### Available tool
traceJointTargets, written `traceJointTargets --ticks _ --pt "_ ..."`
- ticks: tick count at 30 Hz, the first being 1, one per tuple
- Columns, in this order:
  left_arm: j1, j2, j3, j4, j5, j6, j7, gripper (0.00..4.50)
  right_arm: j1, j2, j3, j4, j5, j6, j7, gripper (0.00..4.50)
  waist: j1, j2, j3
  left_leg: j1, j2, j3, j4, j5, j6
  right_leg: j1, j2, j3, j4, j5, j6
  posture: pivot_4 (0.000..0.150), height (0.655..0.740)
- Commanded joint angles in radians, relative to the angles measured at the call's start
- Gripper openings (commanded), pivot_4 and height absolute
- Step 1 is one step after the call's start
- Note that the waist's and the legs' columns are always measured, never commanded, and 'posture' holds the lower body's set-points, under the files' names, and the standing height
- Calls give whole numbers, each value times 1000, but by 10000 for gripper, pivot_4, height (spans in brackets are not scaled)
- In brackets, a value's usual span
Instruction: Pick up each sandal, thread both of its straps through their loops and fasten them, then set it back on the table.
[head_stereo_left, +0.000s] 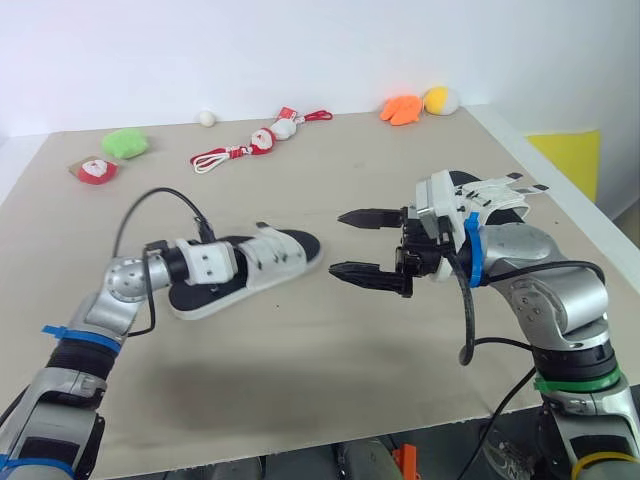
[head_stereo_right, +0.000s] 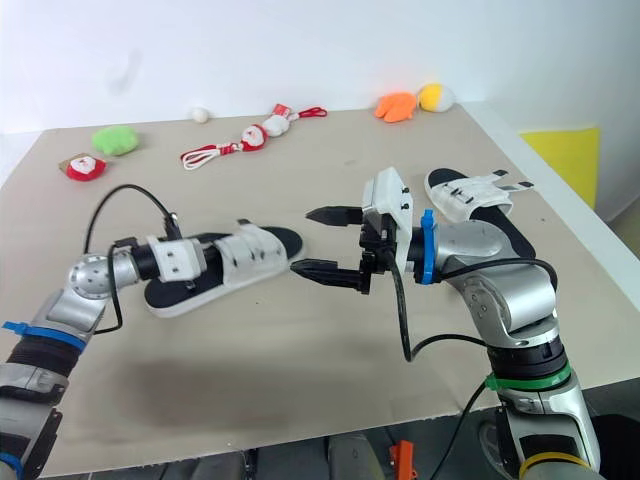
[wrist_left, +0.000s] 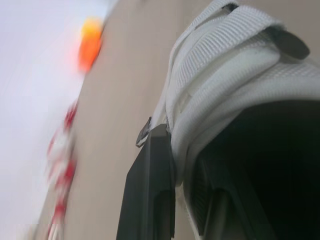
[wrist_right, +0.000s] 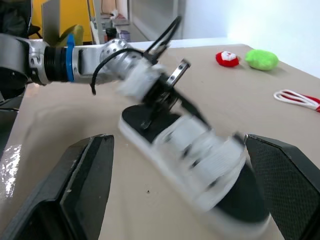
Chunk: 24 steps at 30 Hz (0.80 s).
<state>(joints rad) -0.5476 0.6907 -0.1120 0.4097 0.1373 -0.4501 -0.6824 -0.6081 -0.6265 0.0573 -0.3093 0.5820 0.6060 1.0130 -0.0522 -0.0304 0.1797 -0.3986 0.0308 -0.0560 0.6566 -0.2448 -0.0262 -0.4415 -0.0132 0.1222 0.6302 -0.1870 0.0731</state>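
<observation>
Left hand (wrist_left: 175, 167): narrow, clamped on the near sandal. One black finger (wrist_left: 150, 190) lies outside the side wall of the white straps (head_stereo_left: 272, 252); the other sits in shadow inside, under the strap arch.
Right hand (head_stereo_left: 362, 243): spread wide and holding nothing. Its two fingers point at the toe of the near sandal, close to it but not touching.
Near sandal (head_stereo_left: 250, 272): black footbed, white sole and straps, lying left of centre on the worktop (head_stereo_left: 300, 380). I cannot tell whether the sole rests flat or is slightly raised.
Straps: they arch over the footbed; whether they are threaded and fastened cannot be told.
Handling: probably light, with a bendy foam sole and soft webbing straps that fold and slip free unless pinched close to the tip.
Where to hold: one hand steadies the sole edge or strap base, as the left does now; the other should take the strap's free end.
Far sandal (head_stereo_right: 478, 195): lies behind the right arm with its strap ends splayed loose, so it seems not yet done.
</observation>
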Motion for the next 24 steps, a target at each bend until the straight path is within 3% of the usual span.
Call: traceJointTargets --ticks 1,8,15,20,24 --pt "3 18 76 -81 25 214 90 616 -27 16 21 14 -45 -56 -11 45000 1 0 0 0 0 -1 0 0 0 0 0 -1 0 0 0 1500 7400" --pt "-39 1 147 -20 12 460 200 616 -44 56 53 58 -84 -102 -5 45000 1 0 0 1 1 -2 0 1 0 0 1 -3 1 0 -1 1500 7400" --pt "-113 55 109 123 148 495 368 616 -54 79 66 80 -102 -123 3 45000 1 0 0 1 1 -3 0 1 -1 0 1 -3 1 1 -2 1500 7400" --pt "-143 31 99 181 150 523 391 616 -53 92 59 75 -93 -110 9 45000 4 0 0 0 1 -4 0 2 -1 0 1 -4 1 4 -7 1500 7400" --pt "-111 15 127 128 75 578 318 18283 -50 91 53 71 -95 -107 6 45000 4 0 0 0 1 -4 0 2 -1 0 1 -5 1 4 -7 1500 7400"
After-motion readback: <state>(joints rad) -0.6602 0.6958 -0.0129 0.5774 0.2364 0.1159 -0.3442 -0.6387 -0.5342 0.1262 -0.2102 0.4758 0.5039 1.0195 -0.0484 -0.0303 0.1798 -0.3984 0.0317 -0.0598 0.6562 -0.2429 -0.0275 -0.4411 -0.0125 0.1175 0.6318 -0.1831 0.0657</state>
